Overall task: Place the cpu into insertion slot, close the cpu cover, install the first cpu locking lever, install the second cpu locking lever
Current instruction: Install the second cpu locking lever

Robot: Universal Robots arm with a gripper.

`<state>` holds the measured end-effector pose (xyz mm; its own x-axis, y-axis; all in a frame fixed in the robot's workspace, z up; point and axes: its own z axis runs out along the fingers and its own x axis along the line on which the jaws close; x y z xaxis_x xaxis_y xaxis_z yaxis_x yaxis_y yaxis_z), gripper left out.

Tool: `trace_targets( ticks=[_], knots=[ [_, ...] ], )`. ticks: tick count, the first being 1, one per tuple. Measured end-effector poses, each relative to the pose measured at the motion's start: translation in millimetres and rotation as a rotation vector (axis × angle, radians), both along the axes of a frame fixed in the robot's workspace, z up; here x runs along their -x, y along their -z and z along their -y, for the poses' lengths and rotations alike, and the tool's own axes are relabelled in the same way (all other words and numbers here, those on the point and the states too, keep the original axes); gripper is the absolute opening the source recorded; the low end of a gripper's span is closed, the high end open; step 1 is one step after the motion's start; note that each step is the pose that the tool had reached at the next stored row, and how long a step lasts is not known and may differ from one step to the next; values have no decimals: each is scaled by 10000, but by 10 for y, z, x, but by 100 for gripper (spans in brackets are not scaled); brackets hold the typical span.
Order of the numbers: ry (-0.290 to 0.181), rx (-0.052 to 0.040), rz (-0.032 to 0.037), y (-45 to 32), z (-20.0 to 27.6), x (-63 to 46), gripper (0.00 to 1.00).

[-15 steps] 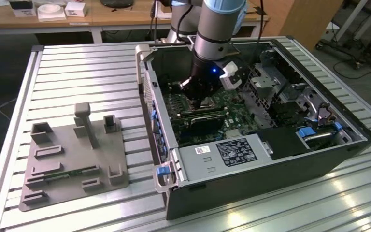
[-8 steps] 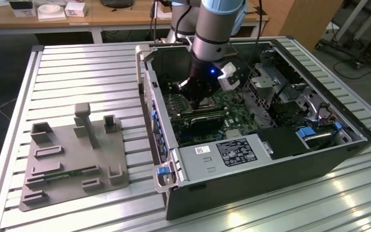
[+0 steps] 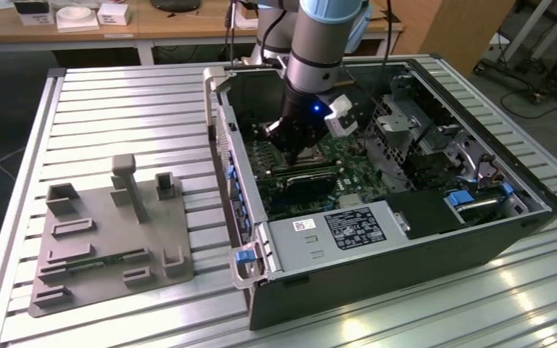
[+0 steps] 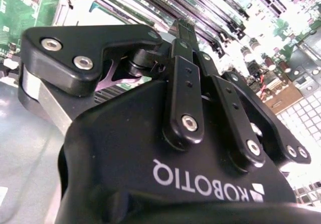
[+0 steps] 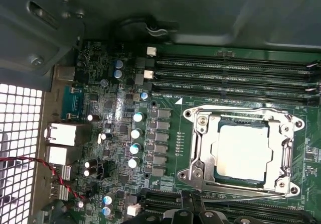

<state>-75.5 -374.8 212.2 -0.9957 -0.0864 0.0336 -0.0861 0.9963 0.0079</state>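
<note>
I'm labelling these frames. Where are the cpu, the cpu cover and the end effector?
cpu [image 5: 244, 152], first wrist view, middle of its metal top.
cpu cover [image 5: 203, 144], first wrist view, one side of the silver frame.
end effector [image 3: 295, 155], exterior view, at its fingertips.

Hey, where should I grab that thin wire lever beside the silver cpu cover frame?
Probably mid-length on the thin silver wire lever, coming from above with the end effector straddling it: it lies flat and straight along the silver square cpu cover frame.
</note>
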Motion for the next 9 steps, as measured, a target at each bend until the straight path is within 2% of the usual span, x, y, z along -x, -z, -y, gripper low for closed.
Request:
trace_targets(
  ticks=[9],
  knots=[
    [2,-26,-8,24,0,9,10]
  ],
)
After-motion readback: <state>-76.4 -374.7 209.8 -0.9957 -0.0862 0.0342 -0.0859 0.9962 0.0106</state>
